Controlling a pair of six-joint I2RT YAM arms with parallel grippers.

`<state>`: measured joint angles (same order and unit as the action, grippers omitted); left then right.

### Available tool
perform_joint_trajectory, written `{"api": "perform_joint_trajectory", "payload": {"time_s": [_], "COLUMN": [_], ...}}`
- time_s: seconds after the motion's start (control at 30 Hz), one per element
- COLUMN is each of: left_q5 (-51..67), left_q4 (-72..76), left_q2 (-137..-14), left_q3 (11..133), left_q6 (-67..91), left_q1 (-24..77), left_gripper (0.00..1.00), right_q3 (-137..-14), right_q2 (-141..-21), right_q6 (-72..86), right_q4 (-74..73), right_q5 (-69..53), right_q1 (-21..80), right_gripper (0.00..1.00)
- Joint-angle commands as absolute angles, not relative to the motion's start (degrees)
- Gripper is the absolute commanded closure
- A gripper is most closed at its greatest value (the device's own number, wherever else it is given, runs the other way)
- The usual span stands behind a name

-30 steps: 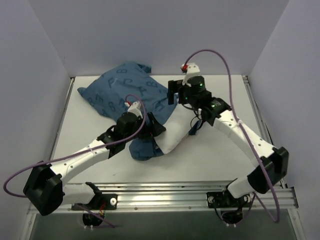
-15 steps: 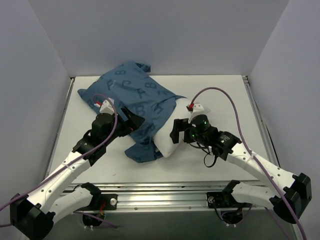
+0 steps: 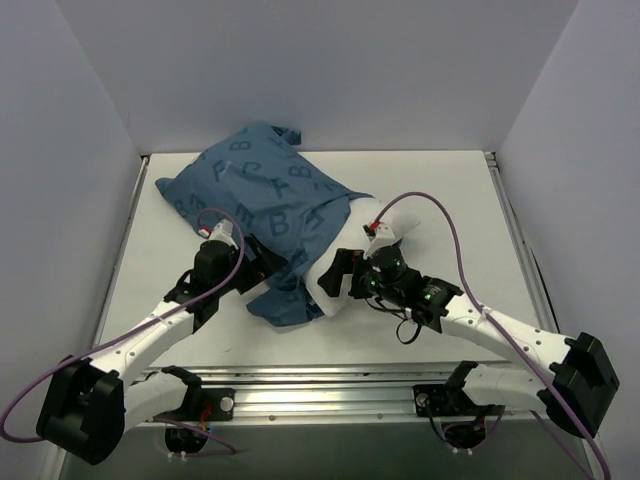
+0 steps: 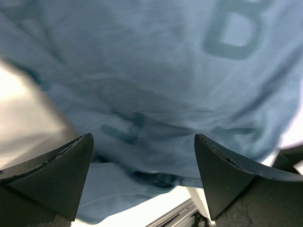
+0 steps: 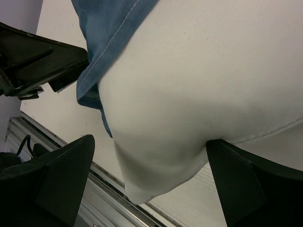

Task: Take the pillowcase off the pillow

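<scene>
White bench (image 3: 460, 200), flat and matte. A metal rail (image 3: 330, 385) runs along the near edge, with thinner metal strips down the left and right sides. One bundle lies directly on the bench: a blue pillowcase (image 3: 260, 195) printed with darker letters, and a white pillow (image 3: 325, 288) inside it. The bundle runs diagonally from the far-left area toward centre-front. The pillowcase covers most of the pillow. One fabric corner pokes up near the back edge. The white pillow end sticks out of the open end at centre. The blue hem is bunched on the bench just left of that exposed end. The exposed end rests on the bench near the front rail, not touching it.
</scene>
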<state>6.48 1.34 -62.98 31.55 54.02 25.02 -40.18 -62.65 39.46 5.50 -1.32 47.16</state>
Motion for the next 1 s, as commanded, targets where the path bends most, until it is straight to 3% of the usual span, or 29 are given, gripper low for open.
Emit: {"api": "perform_joint_trajectory", "payload": {"time_s": [0.0, 0.03, 0.1, 0.13, 0.17, 0.23, 0.27, 0.3, 0.4, 0.63, 0.73, 0.83, 0.87, 0.97], "left_q5": [11.07, 11.6, 12.39, 12.48, 12.48, 13.18, 13.53, 13.8, 11.61, -6.57, -11.85, -15.37, -16.25, -18.8], "left_q4": [12.91, 14.31, 14.85, 14.85, 14.77, 14.59, 14.68, 14.76, 12.75, 0.99, 0.09, 0.61, 0.62, 0.53], "left_q2": [-62.49, -62.23, -60.74, -60.21, -59.07, -58.19, -57.57, -57.39, -56.52, -59.14, -61.69, -64.42, -65.82, -68.37], "left_q3": [30.41, 30.06, 29.27, 29.01, 28.83, 28.21, 28.21, 28.21, 29.53, 37.26, 39.72, 40.69, 41.39, 42.36], "left_q6": [54.75, 54.76, 54.41, 54.23, 54.05, 53.7, 53.7, 53.09, 48.28, 35.96, 33.32, 31.99, 31.73, 31.29], "left_q1": [24.7, 24.78, 24.79, 24.87, 24.96, 25.31, 25.57, 26.19, 30.48, 41.39, 42.71, 42.8, 42.8, 42.8], "left_gripper": [0.04, 0.04, 0.04, 0.04, 0.04, 0.04, 0.04, 0.03, 0.03, 0.0, 0.09, 0.26, 0.41, 0.63], "right_q3": [-39.55, -39.46, -39.11, -39.02, -38.85, -38.24, -38.15, -38.14, -38.49, -39.02, -39.29, -39.72, -39.9, -40.78], "right_q2": [-66.08, -66.79, -68.37, -68.73, -68.99, -69.17, -69.17, -69.17, -69.17, -68.91, -68.47, -67.85, -67.24, -65.66], "right_q6": [40.78, 40.61, 39.99, 39.99, 39.9, 39.64, 39.55, 39.2, 38.59, 37.71, 37.62, 37.35, 37.18, 36.83], "right_q4": [13.0, 13.53, 13.97, 14.41, 14.59, 15.37, 15.55, 15.47, 15.03, 14.15, 13.98, 13.01, 12.49, 10.03], "right_q5": [-1.41, -1.06, -0.62, -0.53, -0.35, -0.18, -0.18, -0.18, 1.49, 1.58, 1.32, 1.32, 1.41, 2.11], "right_q1": [47.64, 47.64, 47.72, 47.64, 47.55, 47.55, 47.55, 47.55, 47.55, 47.55, 47.55, 47.64, 47.64, 47.64], "right_gripper": [0.0, 0.01, 0.17, 0.29, 0.56, 0.76, 0.93, 0.99, 1.0, 1.0, 1.0, 1.0, 1.0, 1.0]}}
